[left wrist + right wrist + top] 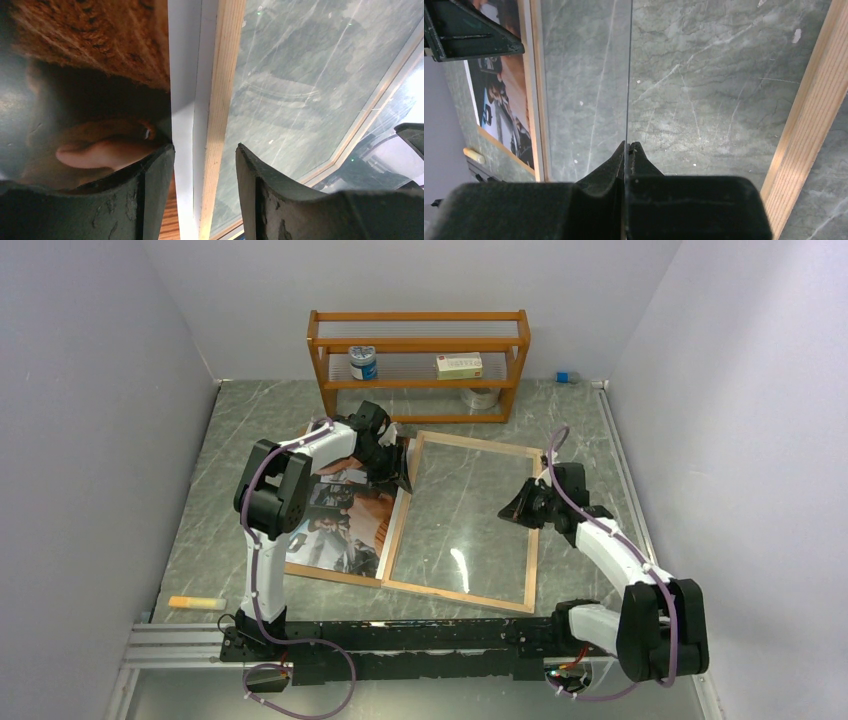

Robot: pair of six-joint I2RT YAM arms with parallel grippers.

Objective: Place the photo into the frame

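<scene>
The frame (400, 530) lies flat mid-table, wood-coloured rim up. In the left wrist view my left gripper (205, 155) is open and straddles the frame's left rim (200, 100), with a small gap beside the right finger (265, 200). From above, the left gripper (405, 478) is at the rim's far end. The photo (345, 515) lies on a brown board (100, 35) left of the frame, partly under the left arm. My right gripper (628, 145) is shut on the thin edge of the clear pane (584, 75), inside the frame's right rim (809, 125). Seen from above, the right gripper (512, 508) is over the frame's right side.
An orange wooden shelf rack (420, 340) stands at the back with a jar (362, 362), a small box (459, 365) and a tape roll (482, 397). A yellow stick (197, 602) lies near the front left. Grey walls close in on both sides.
</scene>
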